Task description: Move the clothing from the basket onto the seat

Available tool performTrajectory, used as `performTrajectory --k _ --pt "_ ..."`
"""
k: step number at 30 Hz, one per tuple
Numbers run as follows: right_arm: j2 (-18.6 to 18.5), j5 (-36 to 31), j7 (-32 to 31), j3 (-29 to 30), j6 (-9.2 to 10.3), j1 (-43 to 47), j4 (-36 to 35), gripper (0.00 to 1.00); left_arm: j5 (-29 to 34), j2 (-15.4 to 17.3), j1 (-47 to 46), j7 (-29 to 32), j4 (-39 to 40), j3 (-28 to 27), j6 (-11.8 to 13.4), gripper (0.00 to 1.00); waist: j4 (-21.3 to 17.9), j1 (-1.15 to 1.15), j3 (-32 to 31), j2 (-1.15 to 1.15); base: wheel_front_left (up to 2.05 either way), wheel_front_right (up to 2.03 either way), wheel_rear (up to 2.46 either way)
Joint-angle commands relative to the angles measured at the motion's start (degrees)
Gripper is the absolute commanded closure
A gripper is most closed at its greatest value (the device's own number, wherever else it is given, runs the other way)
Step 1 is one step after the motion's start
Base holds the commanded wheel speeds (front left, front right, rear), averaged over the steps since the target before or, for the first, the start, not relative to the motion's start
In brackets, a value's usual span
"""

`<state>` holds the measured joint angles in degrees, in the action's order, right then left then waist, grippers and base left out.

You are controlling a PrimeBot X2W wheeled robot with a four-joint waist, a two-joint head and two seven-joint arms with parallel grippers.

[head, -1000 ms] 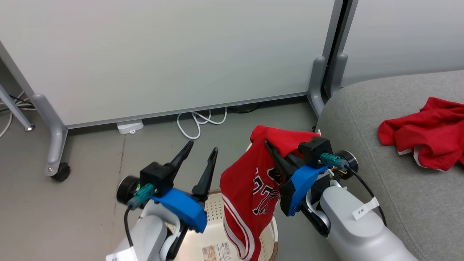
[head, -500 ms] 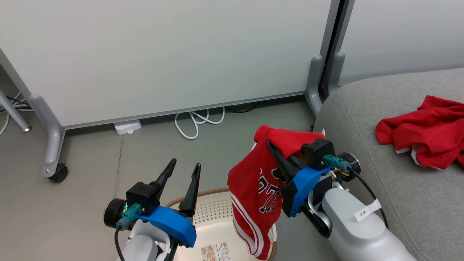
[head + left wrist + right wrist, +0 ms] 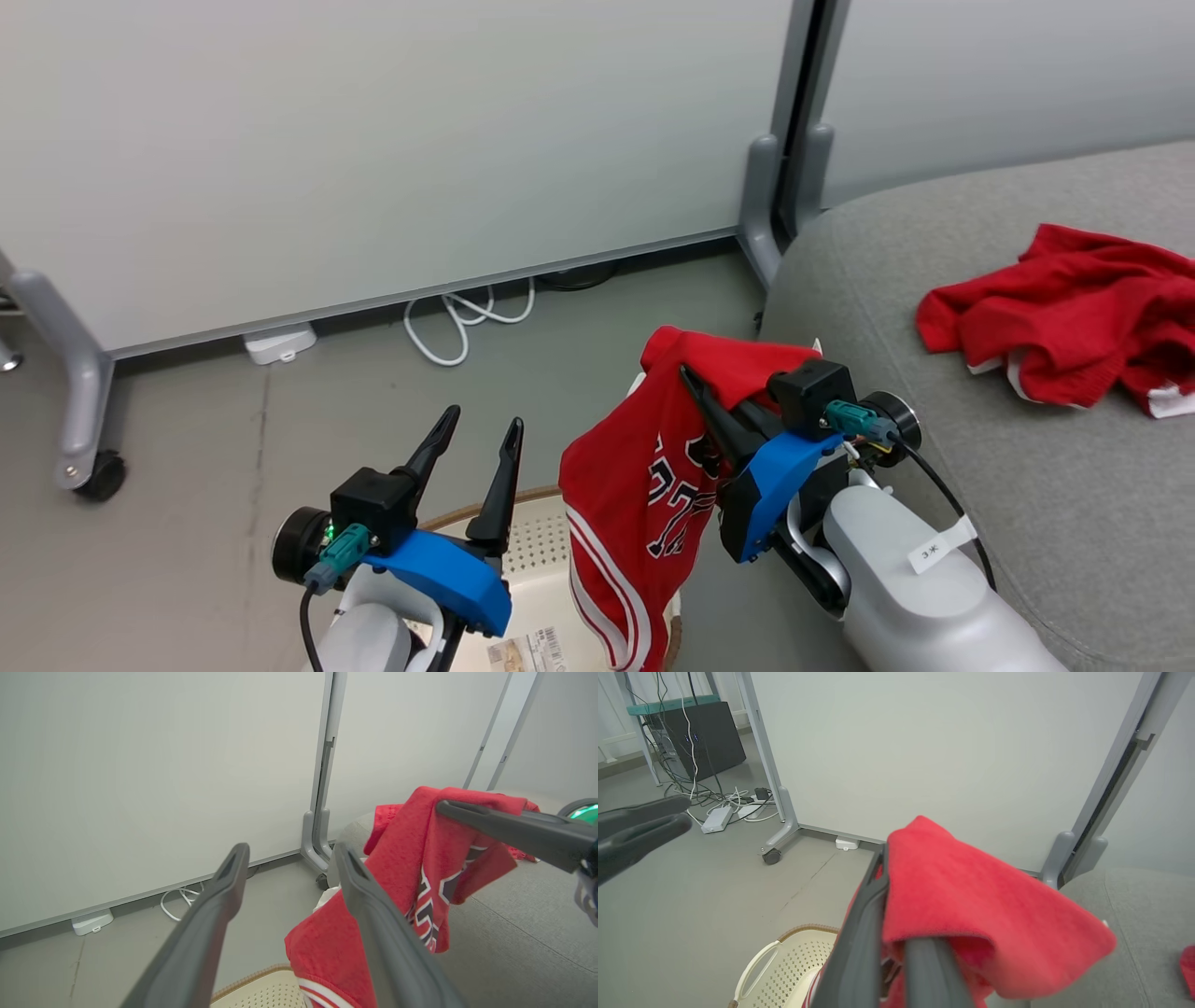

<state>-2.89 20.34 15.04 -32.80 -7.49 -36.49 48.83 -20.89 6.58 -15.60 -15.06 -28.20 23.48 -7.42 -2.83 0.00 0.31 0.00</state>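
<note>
Head view: your right claw (image 3: 693,381) is clenched on the lettered jersey (image 3: 635,485), which drapes from its fingertips above the basket (image 3: 546,537).
Seat from claw: the seat (image 3: 1074,485) lies to the claw's right, just beside that forearm.
Long axis: the jersey hangs near vertical; its lower end shows below the basket's far rim, though the frame's edge cuts it off.
Nearer arm: the right one; your left claw (image 3: 484,420) stands released and empty, to the right claw's left.
Second garment (image 3: 1055,299): on the seat, farther right.
</note>
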Motion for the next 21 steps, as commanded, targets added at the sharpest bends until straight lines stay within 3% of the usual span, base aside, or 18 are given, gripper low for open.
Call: performTrajectory --k 1,21 --pt "0.0 0.2 0.2 -0.1 -0.01 0.4 -0.4 1.0 0.1 0.1 0.3 -0.2 0.0 0.0 -0.1 0.0 -1.5 0.0 0.2 0.0 0.0 0.0 0.0" --pt "0.0 -0.6 0.2 1.2 -0.01 1.3 -1.2 1.0 0.1 0.2 -1.2 -0.2 0.3 0.8 -0.1 0.0 -16.8 0.0 1.9 0.0 0.0 0.0 0.0"
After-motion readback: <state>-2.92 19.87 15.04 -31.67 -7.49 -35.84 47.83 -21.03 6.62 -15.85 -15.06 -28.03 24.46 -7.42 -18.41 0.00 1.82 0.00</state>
